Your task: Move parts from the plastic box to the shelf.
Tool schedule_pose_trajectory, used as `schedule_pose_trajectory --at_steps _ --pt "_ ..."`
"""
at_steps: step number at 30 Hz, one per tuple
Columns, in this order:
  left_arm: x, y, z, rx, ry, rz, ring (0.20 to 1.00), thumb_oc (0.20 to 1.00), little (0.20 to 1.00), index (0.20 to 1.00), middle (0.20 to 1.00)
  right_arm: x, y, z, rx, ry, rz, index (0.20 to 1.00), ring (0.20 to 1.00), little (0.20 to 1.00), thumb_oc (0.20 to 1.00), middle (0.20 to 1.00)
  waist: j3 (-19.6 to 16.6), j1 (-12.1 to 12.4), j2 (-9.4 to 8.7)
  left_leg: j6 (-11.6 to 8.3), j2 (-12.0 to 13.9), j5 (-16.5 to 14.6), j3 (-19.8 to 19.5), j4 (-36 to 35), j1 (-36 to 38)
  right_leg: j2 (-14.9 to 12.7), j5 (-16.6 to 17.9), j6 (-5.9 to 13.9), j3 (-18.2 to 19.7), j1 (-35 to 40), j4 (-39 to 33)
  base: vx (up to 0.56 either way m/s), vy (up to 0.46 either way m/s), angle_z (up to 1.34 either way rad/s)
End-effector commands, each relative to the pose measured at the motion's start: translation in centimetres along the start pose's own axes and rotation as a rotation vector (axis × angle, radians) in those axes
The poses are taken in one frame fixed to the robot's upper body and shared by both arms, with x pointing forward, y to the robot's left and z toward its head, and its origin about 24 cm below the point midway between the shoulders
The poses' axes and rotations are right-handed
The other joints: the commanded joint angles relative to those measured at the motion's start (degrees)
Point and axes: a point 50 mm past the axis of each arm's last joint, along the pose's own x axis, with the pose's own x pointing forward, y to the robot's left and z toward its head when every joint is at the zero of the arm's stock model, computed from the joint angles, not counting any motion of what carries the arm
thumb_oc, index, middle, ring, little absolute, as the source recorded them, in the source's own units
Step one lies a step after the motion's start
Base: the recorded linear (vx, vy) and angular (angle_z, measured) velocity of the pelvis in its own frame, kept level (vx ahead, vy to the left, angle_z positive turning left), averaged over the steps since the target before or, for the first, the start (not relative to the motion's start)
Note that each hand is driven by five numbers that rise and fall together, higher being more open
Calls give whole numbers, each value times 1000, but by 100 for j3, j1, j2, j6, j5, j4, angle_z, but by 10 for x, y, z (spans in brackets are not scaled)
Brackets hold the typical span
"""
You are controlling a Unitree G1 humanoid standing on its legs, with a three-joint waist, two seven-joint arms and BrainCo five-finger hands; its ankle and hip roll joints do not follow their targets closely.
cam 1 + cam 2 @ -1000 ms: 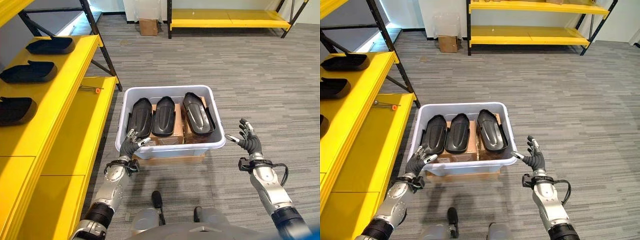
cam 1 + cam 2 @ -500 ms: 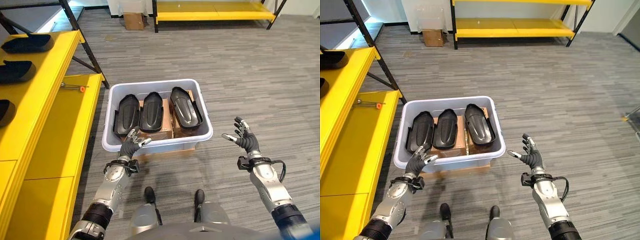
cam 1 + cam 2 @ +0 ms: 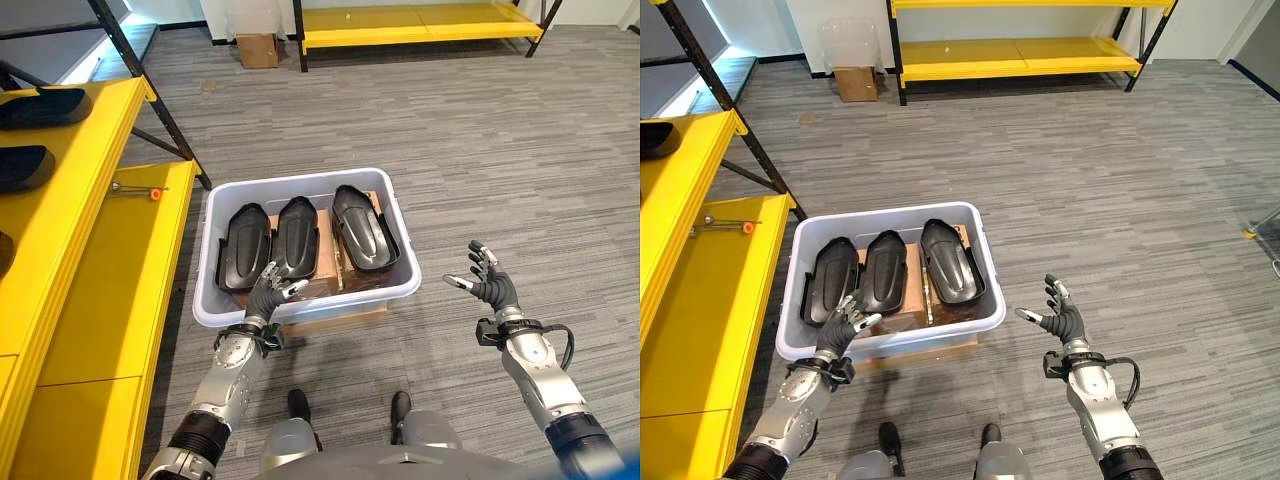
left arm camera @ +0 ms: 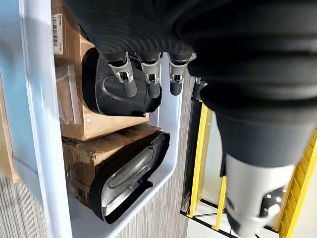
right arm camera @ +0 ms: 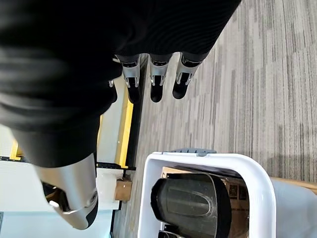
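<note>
A pale plastic box (image 3: 350, 302) stands on the floor in front of me. Three black moulded parts lie side by side in it on cardboard cartons: left (image 3: 245, 245), middle (image 3: 297, 235), right (image 3: 362, 227). My left hand (image 3: 265, 295) is open at the box's near rim, its fingers (image 4: 148, 79) pointing toward the middle part. My right hand (image 3: 490, 288) hangs open above the floor, right of the box and apart from it, holding nothing. The yellow shelf (image 3: 110, 260) runs along the left, with more black parts (image 3: 45, 105) on its upper level.
A screwdriver with an orange handle (image 3: 140, 190) lies on the lower shelf level. A flat cardboard piece (image 3: 330, 322) sticks out from under the box. A second yellow shelf (image 3: 410, 20) and a small carton (image 3: 257, 48) stand at the far wall, beyond grey carpet.
The whole picture has shifted, so the camera moved. Both hands keep about the same pose, the left one staying at the box's near rim.
</note>
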Motion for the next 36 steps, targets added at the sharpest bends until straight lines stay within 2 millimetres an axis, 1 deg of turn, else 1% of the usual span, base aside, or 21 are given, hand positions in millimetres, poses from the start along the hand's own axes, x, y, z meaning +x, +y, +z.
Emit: schedule_pose_trajectory --at_steps 1,2,3,4,6,7,8,10,12,13,14,15,17,18,21,22,25,29,31,33,36 --pt "2 1 24 11 -99 -39 1000 1000 1000 1000 1000 8 0 44 -54 -219 57 1000 1000 1000 1000 1000 13 9 -196 265 -359 -1254 -237 1461 -156 -42 134 -26 270 -84 120 -20 -73 12" --pt "1 2 23 4 -100 -36 1000 1000 1000 1000 1000 10 1 46 -68 -231 73 1000 1000 1000 1000 1000 41 75 -201 211 -386 -1257 -541 1697 -330 -44 152 -70 405 -56 94 50 27 18" --pt "-3 6 15 -16 -71 -38 1000 1000 1000 1000 1000 12 3 44 -60 -203 76 1000 1000 1000 1000 1000 14 88 -132 55 -59 -983 -631 1361 -237 -38 96 -82 393 19 91 152 232 -3" --pt "-5 5 10 -23 -59 -51 1000 1000 1000 1000 1000 11 3 44 -61 -190 72 1000 1000 1000 1000 1000 -30 47 -53 -102 246 -606 -690 957 -143 -35 42 -85 399 26 113 200 333 8" --pt "-6 1 7 -15 -57 -74 1000 1000 1000 1000 1000 13 2 47 -59 -200 60 1000 1000 1000 1000 1000 -34 19 18 -177 392 -446 -790 749 -139 -93 2 -88 487 -15 154 92 437 -12" --pt "-3 -1 9 4 -59 -85 1000 1000 1000 1000 1000 13 -1 49 -62 -210 47 1000 1000 1000 1000 1000 -44 -60 68 -183 395 -511 -617 677 -141 -165 -21 -25 478 -167 229 2 534 -24" --pt "-1 -2 10 11 -67 -100 1000 1000 1000 1000 1000 12 -2 52 -60 -227 34 1000 1000 1000 1000 1000 -5 -125 78 -182 361 -598 -485 753 -168 -259 56 60 477 -317 276 20 429 -12" --pt "0 -6 17 36 -95 -105 1000 1000 1000 1000 1000 11 0 60 -104 -299 37 1000 1000 1000 1000 1000 75 -128 13 -129 277 -731 -393 813 -192 -299 206 160 530 -359 141 66 194 -11" --pt "0 -7 25 44 -126 -114 1000 1000 1000 1000 1000 13 -1 77 -141 -386 26 1000 1000 1000 1000 1000 158 -46 -38 -118 225 -768 -404 808 -286 -318 285 223 526 -440 32 -25 21 5" --pt "0 -6 31 50 -146 -127 1000 1000 1000 1000 1000 15 -3 88 -158 -444 13 1000 1000 1000 1000 1000 226 18 -53 -113 203 -793 -415 849 -404 -337 298 241 501 -529 20 -122 -24 17" --pt "1 -6 39 58 -171 -142 1000 1000 1000 1000 1000 18 -7 106 -175 -517 -7 1000 1000 1000 1000 1000 333 106 -57 -113 181 -811 -441 915 -560 -346 306 243 469 -620 13 -151 -38 35" --pt "1 -6 47 67 -194 -156 1000 1000 1000 1000 1000 20 -10 122 -201 -578 -26 1000 1000 1000 1000 1000 415 172 -54 -114 162 -819 -462 964 -688 -344 300 238 448 -697 14 -134 -47 36" --pt "2 -6 54 67 -214 -166 1000 1000 1000 1000 1000 23 -12 138 -221 -627 -34 1000 1000 1000 1000 1000 508 238 -47 -121 150 -819 -498 1020 -833 -346 295 226 416 -785 29 -124 -53 16" --pt "4 -7 61 66 -233 -177 1000 1000 1000 1000 1000 26 -13 157 -275 -698 -58 1000 1000 1000 1000 1000 603 299 -25 -124 137 -815 -536 1078 -968 -340 287 206 391 -863 48 -137 -62 7" --pt "6 -8 73 78 -259 -194 1000 1000 1000 1000 1000 31 -14 193 -351 -808 -101 1000 1000 1000 1000 1000 758 409 8 -130 121 -798 -610 1169 -1184 -329 269 165 338 -996 101 -88 -51 5" --pt "6 -8 74 78 -262 -196 1000 1000 1000 1000 1000 31 -14 198 -372 -830 -115 1000 1000 1000 1000 1000 780 428 14 -131 118 -796 -621 1188 -1217 -327 262 157 330 -1016 116 -61 -55 10" --pt "7 -10 83 88 -280 -224 1000 1000 1000 1000 1000 36 -21 230 -440 -898 -190 1000 1000 1000 1000 1000 904 558 46 -139 112 -778 -703 1282 -1403 -318 212 112 259 -1137 217 -62 -70 1" --pt "6 -12 92 99 -298 -272 1000 1000 1000 1000 1000 38 -34 262 -517 -927 -257 1000 1000 1000 1000 1000 1039 692 105 -143 91 -752 -816 1377 -1613 -307 152 67 194 -1290 349 -49 -76 8" --pt "6 -15 99 117 -320 -306 1000 1000 1000 1000 1000 39 -38 279 -609 -951 -296 1000 1000 1000 1000 1000 1122 748 135 -139 71 -752 -872 1447 -1729 -303 102 33 179 -1389 454 -45 -73 18" --pt "4 -21 107 125 -352 -345 1000 1000 1000 1000 1000 41 -45 293 -643 -933 -325 1000 1000 1000 1000 1000 1227 808 188 -136 47 -736 -931 1526 -1895 -289 37 -13 157 -1554 627 -54 -86 7" --pt "1 -25 118 130 -392 -381 1000 1000 1000 1000 1000 45 -54 305 -660 -892 -362 1000 1000 1000 1000 1000 1361 850 240 -129 3 -737 -1002 1631 -2107 -268 -61 -72 152 -1803 872 -64 -87 13"
